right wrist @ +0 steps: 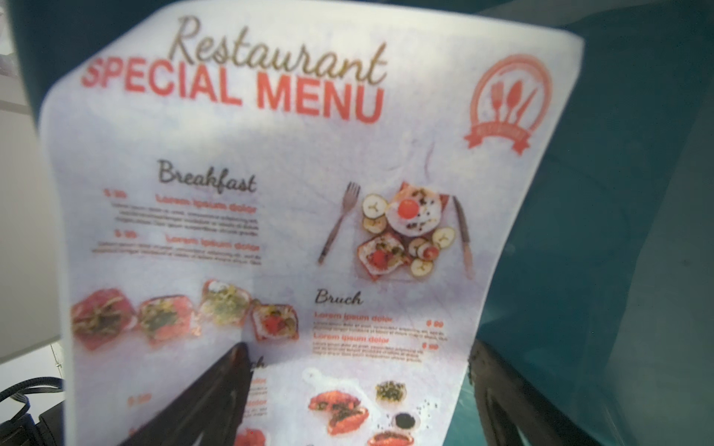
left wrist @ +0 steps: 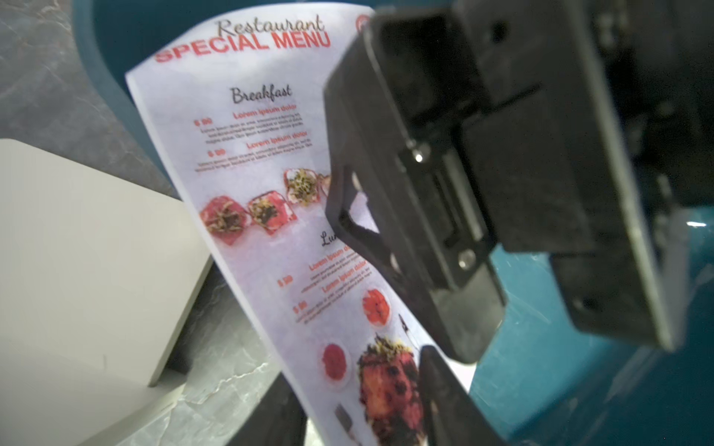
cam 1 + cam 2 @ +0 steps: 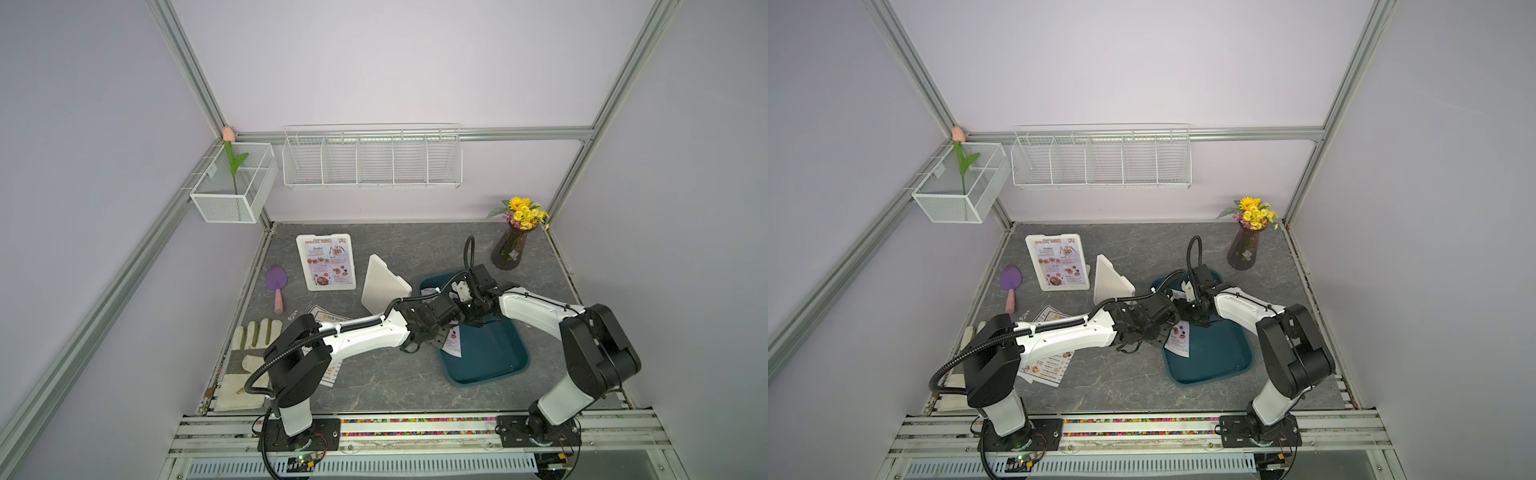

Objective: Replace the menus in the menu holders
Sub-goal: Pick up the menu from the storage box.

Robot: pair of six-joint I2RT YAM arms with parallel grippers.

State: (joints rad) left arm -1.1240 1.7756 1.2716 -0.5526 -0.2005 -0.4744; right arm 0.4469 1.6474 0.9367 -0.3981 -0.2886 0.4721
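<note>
Teal plastic rectangular tray (image 3: 490, 361) by the right edge of the grey marbled table (image 3: 374, 382) holds the bowed paper "SPECIAL MENU" sheet (image 1: 347, 231), lengthwise; left gripper (image 2: 353, 370) part-open astride its foot, right gripper (image 1: 357, 347) wide open, neither clamped.

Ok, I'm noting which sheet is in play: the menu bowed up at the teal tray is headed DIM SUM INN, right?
No: the menu bowed up at the teal tray is headed SPECIAL MENU in red, not DIM SUM INN; both wrist views show the heading.
</note>
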